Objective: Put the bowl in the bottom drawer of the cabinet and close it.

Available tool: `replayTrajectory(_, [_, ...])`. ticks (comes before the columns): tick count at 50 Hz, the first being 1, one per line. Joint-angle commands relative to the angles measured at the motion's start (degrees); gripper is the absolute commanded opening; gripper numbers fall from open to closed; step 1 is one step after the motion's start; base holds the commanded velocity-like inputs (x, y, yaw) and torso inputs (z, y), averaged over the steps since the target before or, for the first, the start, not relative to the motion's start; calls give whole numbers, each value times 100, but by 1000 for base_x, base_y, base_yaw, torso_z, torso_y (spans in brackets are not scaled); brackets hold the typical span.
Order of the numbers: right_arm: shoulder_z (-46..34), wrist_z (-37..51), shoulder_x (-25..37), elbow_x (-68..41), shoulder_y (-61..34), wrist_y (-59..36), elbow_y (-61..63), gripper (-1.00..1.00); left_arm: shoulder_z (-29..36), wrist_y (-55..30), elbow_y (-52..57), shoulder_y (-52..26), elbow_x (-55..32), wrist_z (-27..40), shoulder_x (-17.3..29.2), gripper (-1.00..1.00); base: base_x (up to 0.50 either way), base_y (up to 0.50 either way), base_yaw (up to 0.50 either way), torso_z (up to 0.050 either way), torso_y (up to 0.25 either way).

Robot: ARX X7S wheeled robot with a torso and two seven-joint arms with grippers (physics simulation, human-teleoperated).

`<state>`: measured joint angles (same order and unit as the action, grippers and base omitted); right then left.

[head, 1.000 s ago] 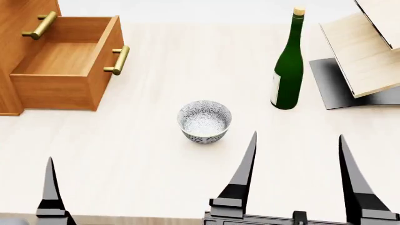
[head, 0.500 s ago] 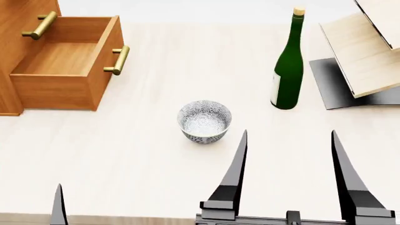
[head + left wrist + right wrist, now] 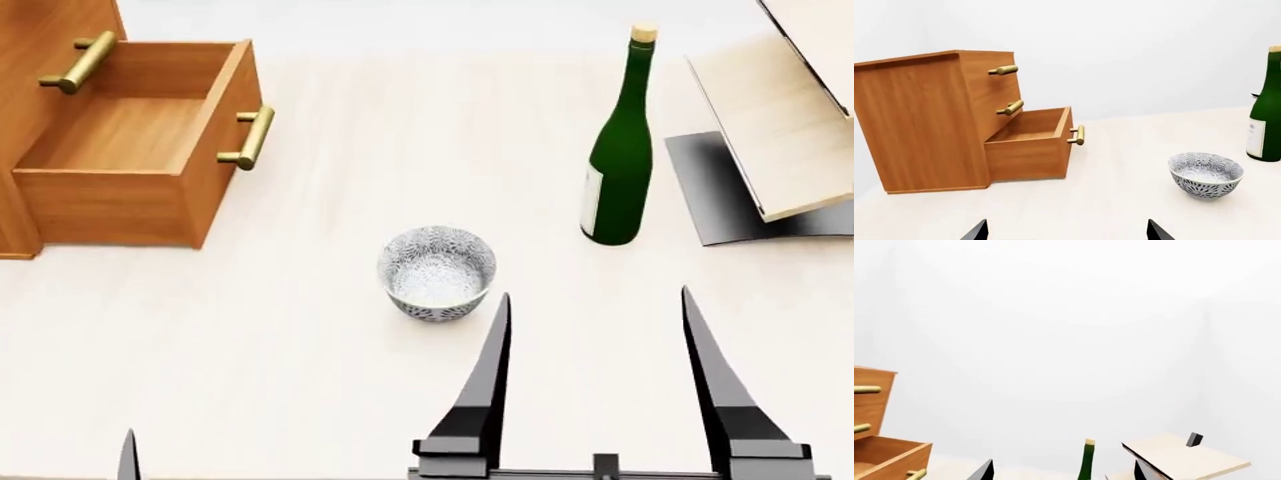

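While only one dark fingertip of the left gripper point(image 3: 130, 455) shows at the head view's lower edge, its two tips stand spread and empty in the left wrist view. The right gripper point(image 3: 594, 310) is also spread wide, holding nothing. The bowl point(image 3: 437, 272) sits upright on the table point(image 3: 334, 350), just ahead and left of the right gripper, well apart from the pulled-out bottom drawer point(image 3: 127, 150) of the cabinet point(image 3: 921, 120)
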<state>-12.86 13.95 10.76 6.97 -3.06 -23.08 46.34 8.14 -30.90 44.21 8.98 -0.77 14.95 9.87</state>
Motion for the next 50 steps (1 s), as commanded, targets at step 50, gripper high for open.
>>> replayTrajectory(50, [107,-3,132,-194,36,78,-105,100,9,216,-8,35,-227,53,95,100,408,74,0,0,0])
